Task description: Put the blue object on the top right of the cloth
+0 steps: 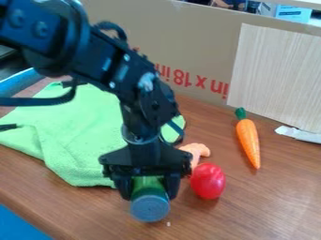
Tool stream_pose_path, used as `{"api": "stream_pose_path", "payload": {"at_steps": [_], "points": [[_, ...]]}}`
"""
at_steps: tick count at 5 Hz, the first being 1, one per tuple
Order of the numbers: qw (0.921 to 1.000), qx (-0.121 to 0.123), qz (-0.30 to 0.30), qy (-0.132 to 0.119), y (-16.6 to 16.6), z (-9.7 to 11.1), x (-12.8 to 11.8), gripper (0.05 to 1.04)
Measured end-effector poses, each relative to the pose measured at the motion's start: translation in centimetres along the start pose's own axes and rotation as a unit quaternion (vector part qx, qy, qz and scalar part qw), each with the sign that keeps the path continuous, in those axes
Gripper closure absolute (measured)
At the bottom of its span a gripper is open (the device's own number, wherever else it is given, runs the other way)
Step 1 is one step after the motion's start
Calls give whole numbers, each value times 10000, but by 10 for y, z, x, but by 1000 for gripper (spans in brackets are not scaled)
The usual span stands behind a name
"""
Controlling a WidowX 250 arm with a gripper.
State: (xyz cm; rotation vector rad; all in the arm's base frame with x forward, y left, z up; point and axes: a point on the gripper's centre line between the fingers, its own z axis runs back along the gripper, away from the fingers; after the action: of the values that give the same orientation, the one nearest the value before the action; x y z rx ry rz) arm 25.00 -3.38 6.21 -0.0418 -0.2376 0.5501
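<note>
The black gripper [149, 183] hangs over the front of the table, just off the cloth's lower right edge. Its fingers are shut on a cylinder with a green body and a blue-grey round end [150, 208], which faces the camera. Whether the cylinder touches the table, I cannot tell. The bright green cloth [78, 136] lies wrinkled at the left and centre, its right part mostly hidden behind the arm.
A red rounded toy [207, 181] sits close to the gripper's right, with an orange-pink piece [197, 151] behind it. Farther right lie an orange carrot [249, 142] and a white scrap [299, 134]. Cardboard [182, 42] stands along the table's back.
</note>
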Motion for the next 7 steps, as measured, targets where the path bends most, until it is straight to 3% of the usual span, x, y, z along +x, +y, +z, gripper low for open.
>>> {"api": "stream_pose_path", "payload": {"at_steps": [1,2,3,5,7], "points": [[9994,-233,255,-21,-9,19,24,224],[9986,-259,442,-88,-15,26,58,224],[9983,-130,560,-8,-20,11,91,224],[9964,70,836,-133,-19,-13,141,224],[9942,226,1038,-146,-2,-26,176,224]]}}
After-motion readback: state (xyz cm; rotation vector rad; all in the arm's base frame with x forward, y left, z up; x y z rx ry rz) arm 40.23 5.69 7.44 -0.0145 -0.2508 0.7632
